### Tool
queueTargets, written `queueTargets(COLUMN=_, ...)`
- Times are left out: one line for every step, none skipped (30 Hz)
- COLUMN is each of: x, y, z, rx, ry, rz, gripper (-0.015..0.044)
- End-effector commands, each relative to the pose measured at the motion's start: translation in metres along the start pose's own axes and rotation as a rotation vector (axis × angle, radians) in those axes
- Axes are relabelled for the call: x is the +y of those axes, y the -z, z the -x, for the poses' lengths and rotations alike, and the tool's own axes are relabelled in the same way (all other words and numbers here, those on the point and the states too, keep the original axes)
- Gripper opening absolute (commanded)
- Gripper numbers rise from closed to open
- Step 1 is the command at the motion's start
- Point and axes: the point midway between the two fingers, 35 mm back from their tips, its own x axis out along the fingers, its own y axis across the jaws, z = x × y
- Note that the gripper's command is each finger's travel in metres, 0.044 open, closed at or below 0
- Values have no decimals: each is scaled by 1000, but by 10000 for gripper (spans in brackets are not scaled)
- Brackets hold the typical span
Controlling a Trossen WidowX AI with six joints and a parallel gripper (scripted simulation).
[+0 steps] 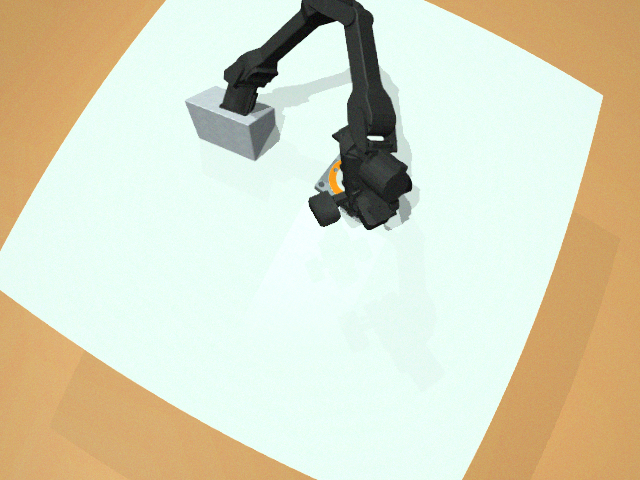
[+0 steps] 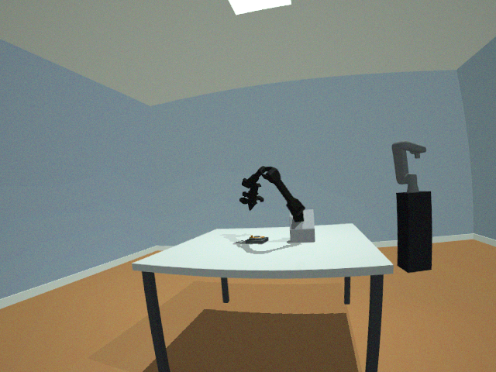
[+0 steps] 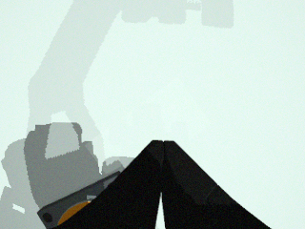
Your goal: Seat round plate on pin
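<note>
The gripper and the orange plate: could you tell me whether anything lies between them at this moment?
Nothing does. In the exterior view the shut gripper hangs above the plate, with only open air between them.

Top view: high overhead, looking down on the whole surface (image 1: 155,310). Exterior view: far off, low, facing the surface's edge with the room behind. Wrist view: rides behind the tool (image 3: 163,153), close, looking downward. The first two share the base (image 1: 321,181).

Matte black jointed arm (image 1: 368,87), grey block mount (image 1: 231,124), seemingly tapered black claw (image 3: 163,153).
</note>
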Motion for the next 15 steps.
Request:
queueTargets(x=48, y=50, z=-27, rx=154, ry=-53, rz=248, gripper=0)
queueTargets(x=60, y=64, z=-33, rx=194, ry=-69, rz=316, gripper=0)
queueTargets(x=62, y=67, z=-34, rx=201, ry=-72, rz=327, gripper=0)
queueTargets(x=68, y=75, z=-36, rx=222, ry=-82, rz=363, gripper=0)
queueTargets(x=78, y=89, z=-41, rx=257, ry=-98, rz=421, gripper=0)
queueTargets(x=89, y=106, z=-46, rx=301, ry=-119, rz=494, gripper=0)
queueTargets(x=100, y=125, z=-50, rx=344, ry=-141, rz=564, gripper=0)
queueTargets(x=107, y=140, z=-53, rx=379, ry=-160, rz=620, gripper=0)
queueTargets(x=112, y=149, z=-55, rx=400, ry=-172, rz=653, gripper=0)
queueTargets(x=113, y=152, z=-55, rx=407, ry=-176, rz=664, gripper=0)
queueTargets(x=113, y=151, z=-56, rx=407, ry=-176, rz=664, gripper=0)
queueTargets(x=113, y=150, z=-56, rx=407, ry=-176, rz=664, gripper=0)
queueTargets(x=113, y=150, z=-56, rx=407, ry=-176, rz=664, gripper=0)
queueTargets(x=113, y=150, z=-57, rx=407, ry=-176, rz=664, gripper=0)
queueTargets(x=113, y=151, z=-60, rx=407, ry=-175, rz=664, gripper=0)
